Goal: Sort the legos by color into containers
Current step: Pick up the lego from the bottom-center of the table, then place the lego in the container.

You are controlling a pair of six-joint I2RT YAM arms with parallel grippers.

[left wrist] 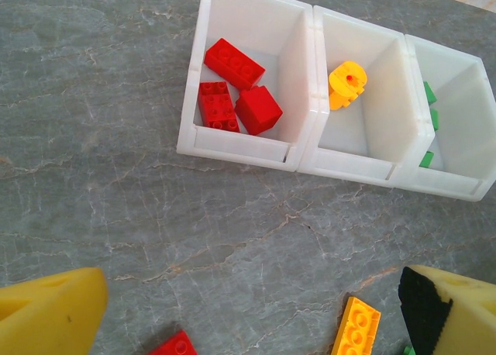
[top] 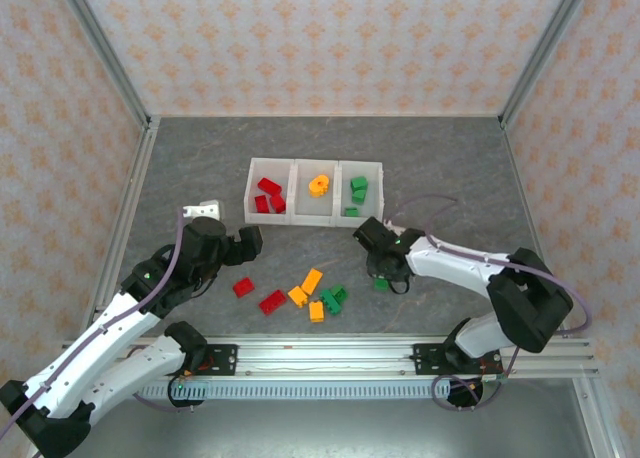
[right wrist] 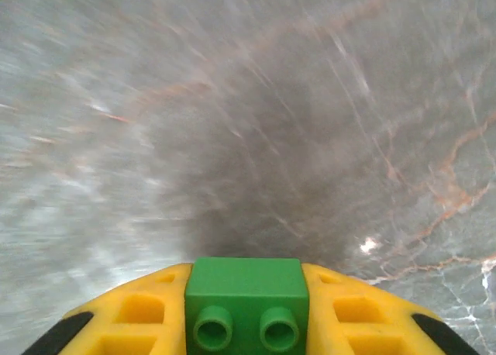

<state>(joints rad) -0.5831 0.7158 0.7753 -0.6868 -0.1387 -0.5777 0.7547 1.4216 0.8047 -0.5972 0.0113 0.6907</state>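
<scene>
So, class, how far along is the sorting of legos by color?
Done: three red bricks in the left bin, a round orange piece in the middle bin, green bricks in the right bin. In hand: the right gripper grips a green brick. Left: loose reds, oranges and greens on the table.

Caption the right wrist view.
Right end effector grips a small green plastic brick between its yellow fingers above a blurred grey marbled table.

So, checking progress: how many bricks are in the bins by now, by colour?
Red bricks: 3
Orange bricks: 1
Green bricks: 3, partly hidden
Total: 7
</scene>
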